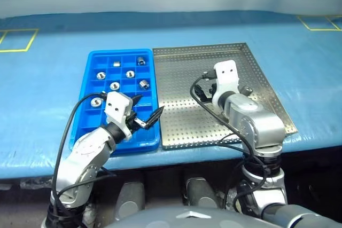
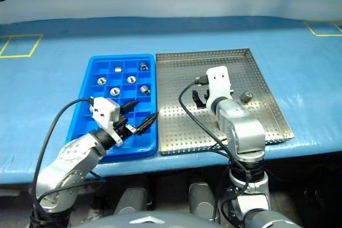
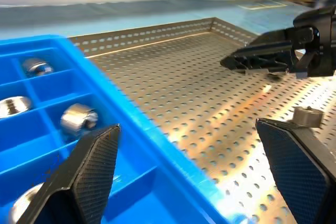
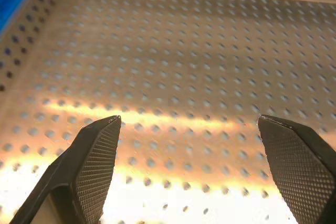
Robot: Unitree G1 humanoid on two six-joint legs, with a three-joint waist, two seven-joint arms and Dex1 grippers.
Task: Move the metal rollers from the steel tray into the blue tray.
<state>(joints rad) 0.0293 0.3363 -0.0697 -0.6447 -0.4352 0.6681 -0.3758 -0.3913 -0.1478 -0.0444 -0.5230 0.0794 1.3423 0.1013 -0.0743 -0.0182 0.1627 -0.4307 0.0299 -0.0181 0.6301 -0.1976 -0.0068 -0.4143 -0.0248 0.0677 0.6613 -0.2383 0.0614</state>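
1. Left eye view: no brand, label or writing can be read anywhere; the only markings are yellow outlined squares on the blue table covering.
2. The metal rollers are short, shiny silver cylinders with a central hole; at least seven lie in the blue tray, each in its own square compartment, among them one at the far side, one in the middle and one nearer the robot.
3. Two rollers remain in the steel tray, one of them toward its right side, just beside the right arm; the tray is silver-grey, perforated with small holes, with low raised edges, and its left edge touches the blue tray.
4. The blue tray is bright blue plastic, split by a grid into small squares; most compartments hold nothing.
5. The left gripper hangs over the near right corner of the blue tray, its fingers spread wide and holding nothing.
6. The right gripper stands over the steel tray's perforated bottom; in the right wrist view its two black fingers are wide apart with nothing between them.
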